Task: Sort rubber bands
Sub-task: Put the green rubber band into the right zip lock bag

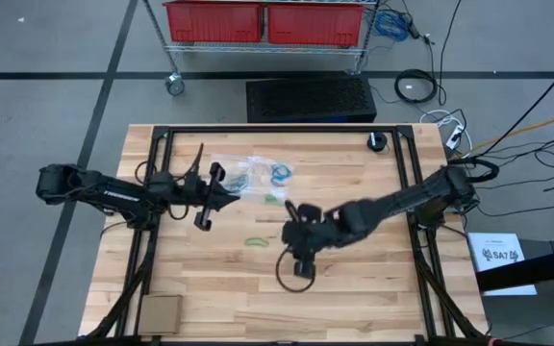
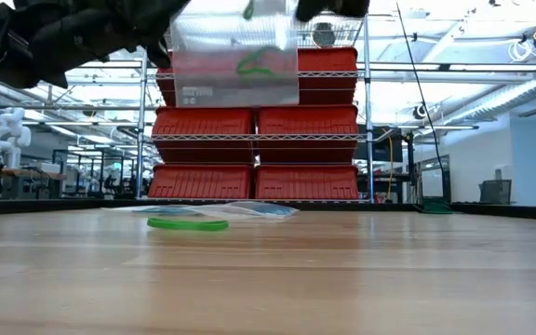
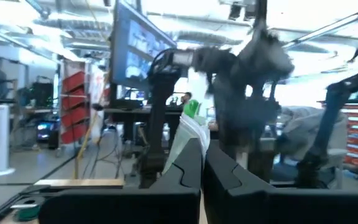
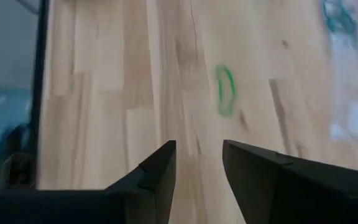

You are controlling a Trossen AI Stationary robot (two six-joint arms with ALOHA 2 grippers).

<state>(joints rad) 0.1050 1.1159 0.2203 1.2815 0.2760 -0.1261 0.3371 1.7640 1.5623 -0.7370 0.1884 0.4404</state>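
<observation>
The left gripper (image 1: 221, 185) is clenching a clear plastic bag (image 2: 235, 51) aloft with green bands inside, while the right gripper (image 4: 197, 163), jaws parted and empty, is hovering near the loose green rubber band (image 1: 256, 241) on the wooden table (image 1: 354, 288), likely needing to descend and pinch it next.

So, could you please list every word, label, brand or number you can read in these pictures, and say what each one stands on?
"SA7": on the white sheet lying on the floor right of the table, high view.
White lettering on the left arm: too small to read.
White label on the clear plastic bag held up in the low view: print too blurred to read.
No other readable text in the wrist views.
</observation>
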